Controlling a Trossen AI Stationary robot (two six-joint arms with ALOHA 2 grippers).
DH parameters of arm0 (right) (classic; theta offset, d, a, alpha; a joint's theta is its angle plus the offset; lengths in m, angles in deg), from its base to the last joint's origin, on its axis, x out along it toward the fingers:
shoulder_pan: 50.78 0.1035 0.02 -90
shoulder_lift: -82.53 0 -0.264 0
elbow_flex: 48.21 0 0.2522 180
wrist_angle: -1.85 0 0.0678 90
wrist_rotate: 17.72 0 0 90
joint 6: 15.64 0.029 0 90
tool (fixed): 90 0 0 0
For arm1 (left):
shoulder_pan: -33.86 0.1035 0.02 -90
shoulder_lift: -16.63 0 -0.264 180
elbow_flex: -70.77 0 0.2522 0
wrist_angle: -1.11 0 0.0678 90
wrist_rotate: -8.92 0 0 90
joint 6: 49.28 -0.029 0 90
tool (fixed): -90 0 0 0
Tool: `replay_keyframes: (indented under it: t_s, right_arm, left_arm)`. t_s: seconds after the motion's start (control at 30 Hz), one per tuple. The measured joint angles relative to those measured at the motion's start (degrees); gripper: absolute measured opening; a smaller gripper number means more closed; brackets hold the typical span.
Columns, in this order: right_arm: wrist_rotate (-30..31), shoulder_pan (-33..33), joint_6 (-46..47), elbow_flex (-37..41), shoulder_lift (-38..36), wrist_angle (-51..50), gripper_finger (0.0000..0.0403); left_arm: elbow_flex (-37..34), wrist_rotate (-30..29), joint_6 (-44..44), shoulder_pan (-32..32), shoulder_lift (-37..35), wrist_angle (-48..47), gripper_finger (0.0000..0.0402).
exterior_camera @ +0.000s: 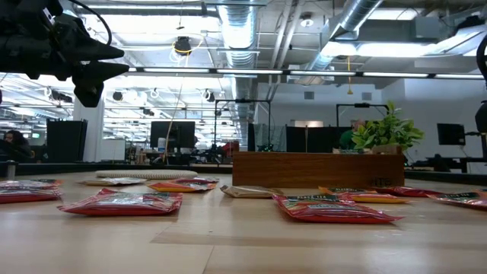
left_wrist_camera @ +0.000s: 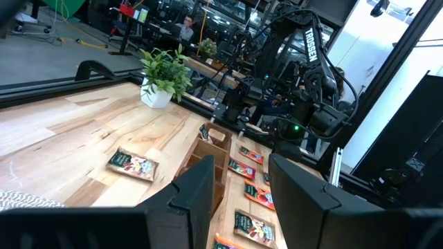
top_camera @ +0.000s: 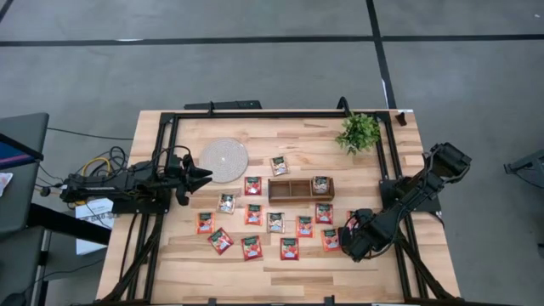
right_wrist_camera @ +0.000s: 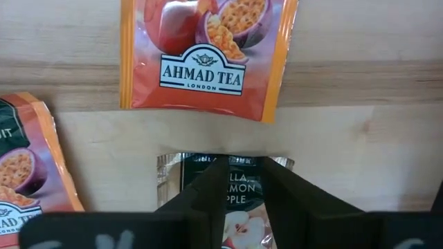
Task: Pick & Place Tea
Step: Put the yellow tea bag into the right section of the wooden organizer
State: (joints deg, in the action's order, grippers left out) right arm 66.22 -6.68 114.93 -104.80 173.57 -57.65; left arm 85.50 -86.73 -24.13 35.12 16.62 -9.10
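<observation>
Several small square tea sachets [top_camera: 252, 214], mostly red, lie flat on the wooden table, and one [top_camera: 320, 184] lies in the brown tray [top_camera: 289, 189]. My right gripper [top_camera: 350, 231] points straight down at the table's near right, its fingers drawn close on a pale silver sachet [right_wrist_camera: 169, 181]. An orange sachet [right_wrist_camera: 208, 52] lies just beyond it and another [right_wrist_camera: 21, 173] lies beside it. My left gripper [top_camera: 204, 174] hangs level and open above the table's left side, next to the white disc [top_camera: 224, 159], touching nothing. My right gripper comes from above, pointing down, onto the silver sachet's printed top face [right_wrist_camera: 243, 190], close to one edge. The face shows in the narrow gap between the two fingers [right_wrist_camera: 208, 183]. The sachet lies flat on the table. The fingers hide whether it is bunched up between them.
A potted plant [top_camera: 359, 132] stands at the far right. The black frame rail [top_camera: 280, 113] runs round the table's edges. Red sachets [top_camera: 331, 240] lie close to my right gripper, toward the table's left. Bare wood lies along the near edge [top_camera: 280, 276].
</observation>
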Motion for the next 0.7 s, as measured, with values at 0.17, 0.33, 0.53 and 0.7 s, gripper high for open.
replay_keyframes:
  t_s: [0.17, 0.33, 0.53, 0.7]
  right_arm:
    - [0.0, 0.0, -0.1, -1.2, -0.2, -1.2, 0.009]
    - [0.0, 0.0, -0.5, -4.5, -0.2, -5.9, 0.0119]
    - [-0.2, 0.7, -0.5, -7.1, -0.3, -9.6, 0.0145]
    - [-1.6, 3.2, 0.8, -3.9, -0.1, -8.9, 0.0147]
  left_arm:
    - [0.0, 0.0, 0.0, 0.0, 0.0, 0.0, 0.0129]
    - [0.0, 0.0, 0.0, 0.0, 0.0, 0.0, 0.0129]
    - [0.0, 0.0, 0.0, 0.0, 0.0, 0.0, 0.0129]
    - [0.0, 0.0, 0.0, 0.0, 0.0, 0.0, 0.0129]
